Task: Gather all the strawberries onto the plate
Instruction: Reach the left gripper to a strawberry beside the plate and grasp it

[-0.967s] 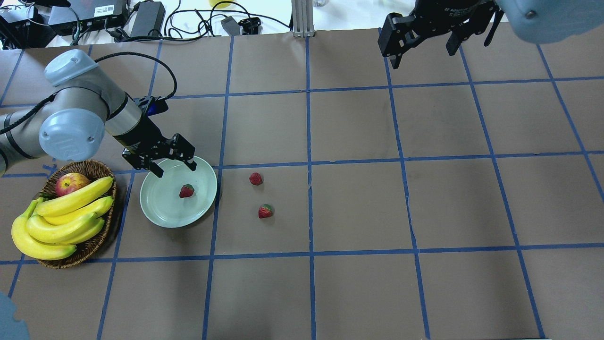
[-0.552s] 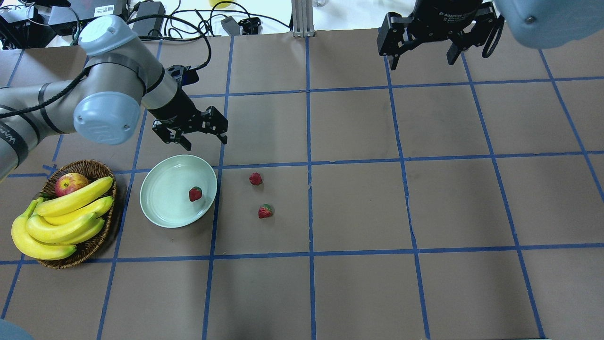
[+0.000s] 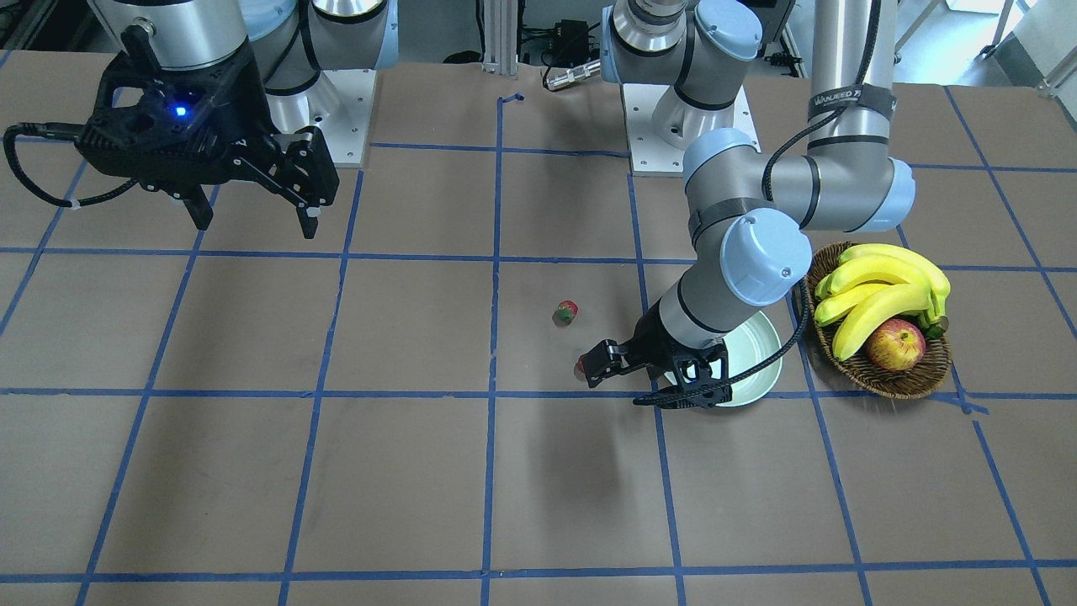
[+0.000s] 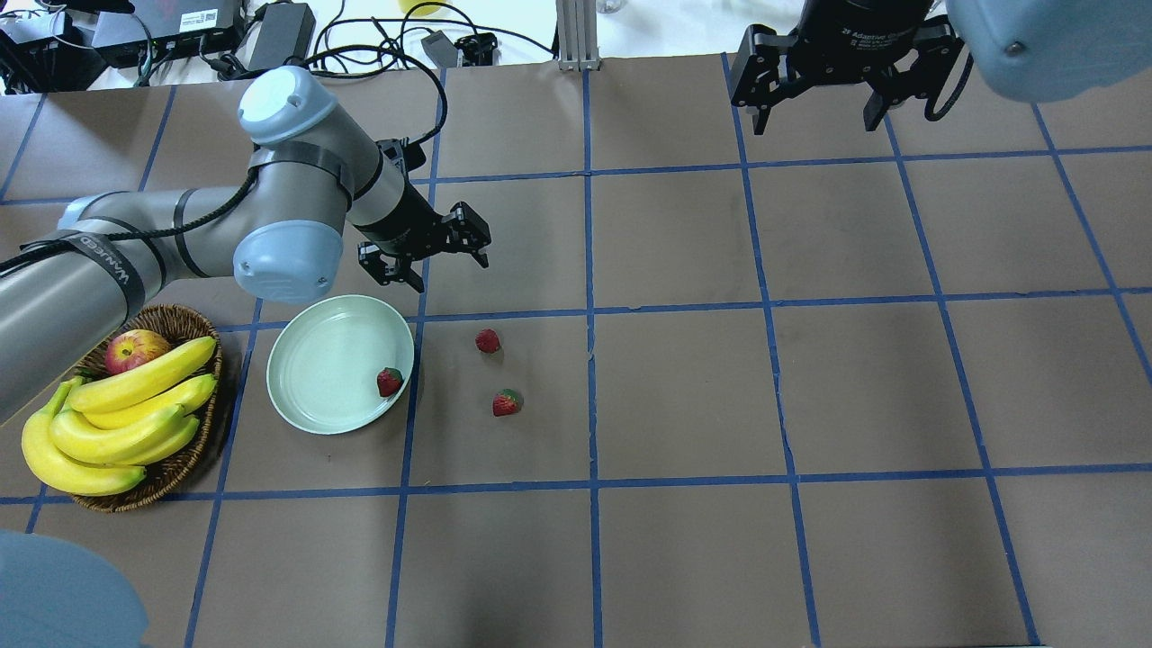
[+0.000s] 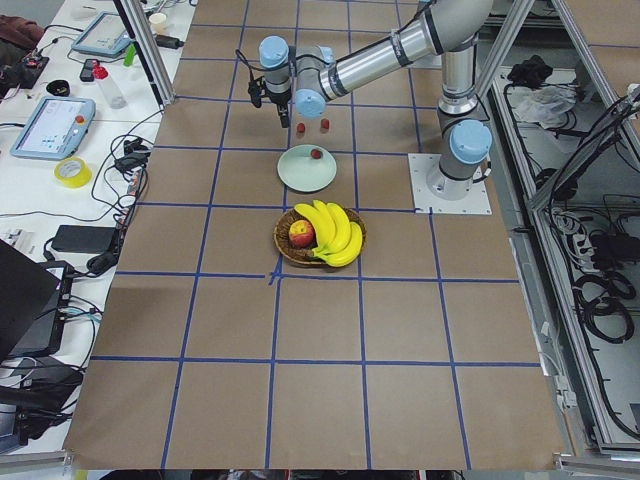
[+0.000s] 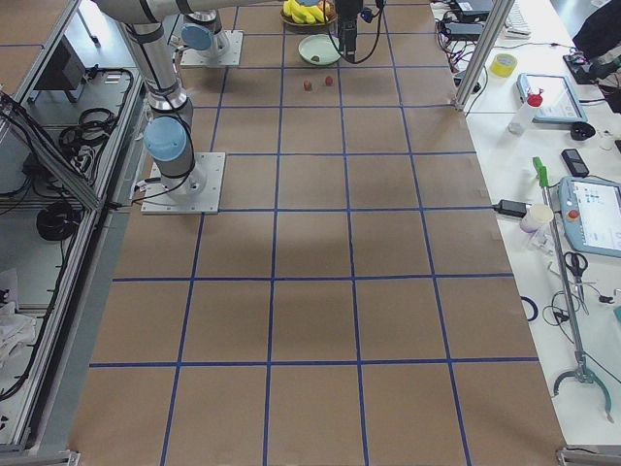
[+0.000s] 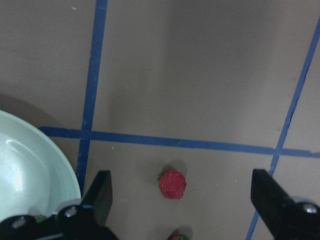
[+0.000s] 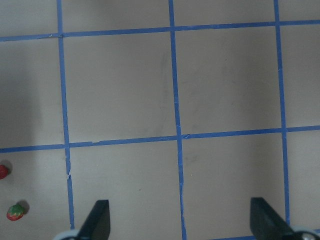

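Observation:
The pale mint plate (image 4: 315,369) lies on the brown table left of centre. One strawberry (image 4: 389,382) lies inside it by the right rim. Two strawberries (image 4: 487,340) (image 4: 507,402) lie on the table right of the plate. My left gripper (image 4: 452,275) is open and empty, above the table just beyond the plate and the nearer berry. Its wrist view shows a berry (image 7: 172,183) between the fingers (image 7: 100,192) and the plate's rim (image 7: 60,165). My right gripper (image 4: 814,126) is open and empty, high at the far right.
A wicker basket (image 4: 171,319) with bananas (image 4: 126,405) and an apple (image 4: 135,349) stands left of the plate. Cables and power bricks (image 4: 279,31) lie beyond the table's far edge. Blue tape lines grid the brown table.
My left gripper has moved from over the plate's far rim to the right and farther away. The strawberry in the plate has rolled to the right rim. The right gripper shifted slightly.

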